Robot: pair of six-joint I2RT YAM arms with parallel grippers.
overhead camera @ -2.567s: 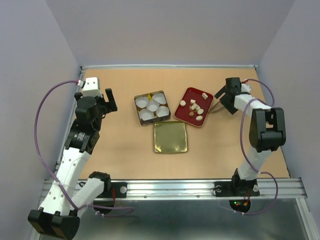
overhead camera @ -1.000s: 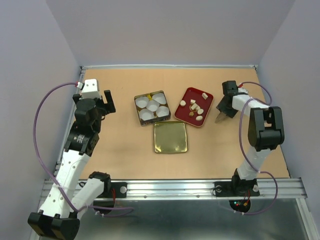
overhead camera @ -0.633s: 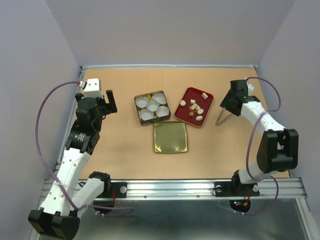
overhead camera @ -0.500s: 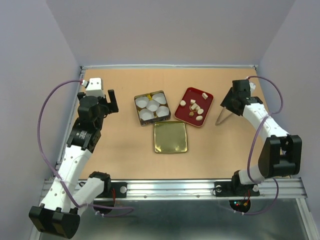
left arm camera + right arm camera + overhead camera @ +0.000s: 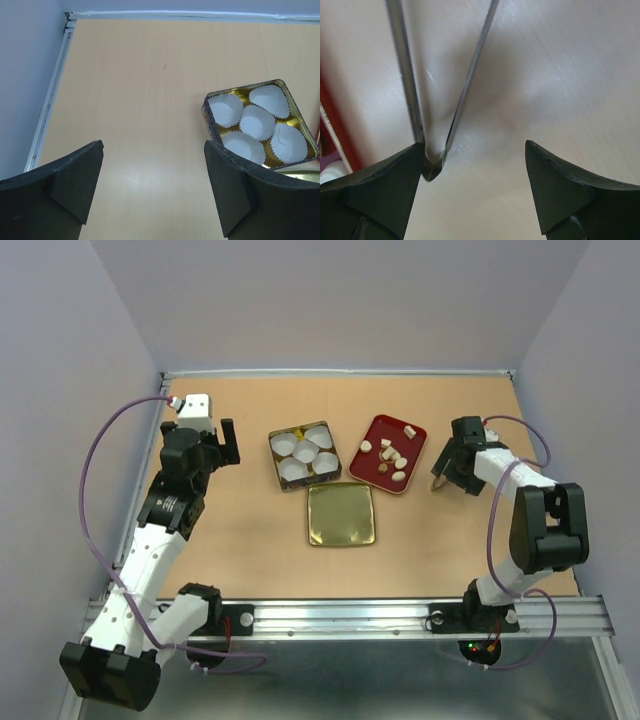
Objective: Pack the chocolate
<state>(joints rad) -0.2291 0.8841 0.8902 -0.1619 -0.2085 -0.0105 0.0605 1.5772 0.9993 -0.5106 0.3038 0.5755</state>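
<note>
Several cream and tan pieces of chocolate [image 5: 388,454] lie on the red tray [image 5: 375,430]. The square gold box [image 5: 277,456] holds white paper cups [image 5: 257,121]. My right gripper [image 5: 450,470] sits low over the table just right of the tray, open. Metal tongs [image 5: 406,75] lie in a V under it, their joined end touching its left finger [image 5: 380,185]; nothing is gripped between the jaws of that gripper [image 5: 472,145]. My left gripper [image 5: 226,440] hangs open left of the box, and in its wrist view the gripper [image 5: 153,145] has bare table and the gold box before it.
The gold lid [image 5: 341,514] lies flat in front of the box and tray. The tray's red edge [image 5: 337,132] shows at the left of the right wrist view. A raised rail [image 5: 49,100] runs along the table's left side, with walls beyond.
My right gripper's jaws have closed a little but don't hold the tongs; its wrist has dropped down beside them. The left arm has shifted slightly to the right.
</note>
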